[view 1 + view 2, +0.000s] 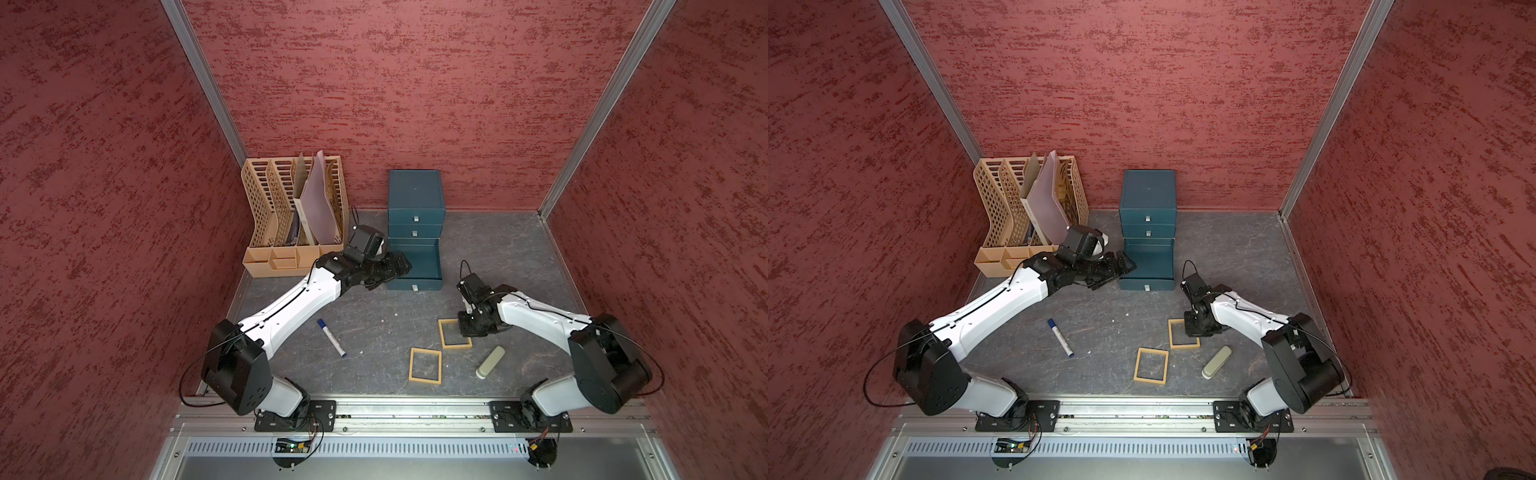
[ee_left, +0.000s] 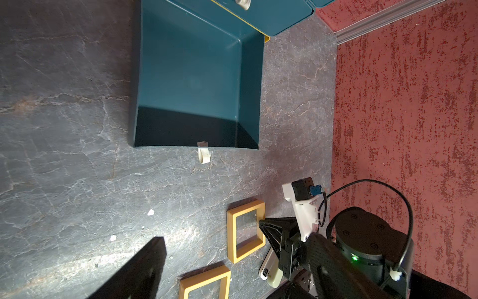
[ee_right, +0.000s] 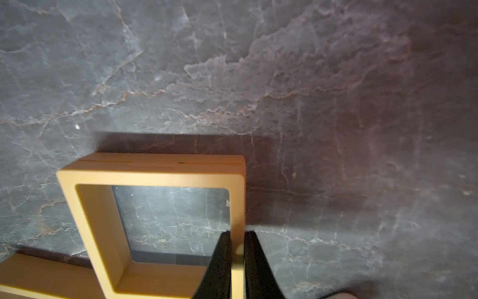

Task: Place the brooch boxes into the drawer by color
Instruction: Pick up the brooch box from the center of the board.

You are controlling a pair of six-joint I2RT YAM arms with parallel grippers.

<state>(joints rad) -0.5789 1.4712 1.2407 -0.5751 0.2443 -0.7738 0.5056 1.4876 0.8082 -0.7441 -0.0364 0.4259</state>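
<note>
setting: grey marbled tabletop [image 1: 376, 309] enclosed by red mottled walls [image 1: 415, 83].
chest [image 1: 415, 189]: dark teal, against the back wall; upper two drawers shut.
bottom drawer [image 1: 420, 262]: pulled out, bare inside.
pinched box [image 1: 443, 334]: tan square frame, flat on the tabletop as far as the views show; the one nearer the chest.
second box [image 1: 426, 351]: same tan, flat, close by, corner toward corner; no other boxes in view.
right gripper [image 3: 237, 234]: pointing down, fingers pressed onto one side rail of the pinched box.
left gripper [image 1: 400, 267]: spread, holding nothing, just beside the bottom drawer's left wall.
bearing: bottom drawer lies ahead of the right gripper and to its left, bare tabletop between; right arm is nearer both boxes.
handling, judged: held by one rail, the box may tilt when lifted.
clutter: marker [image 1: 331, 338]; pale green cylinder [image 1: 491, 362]; file rack [image 1: 291, 216].
</note>
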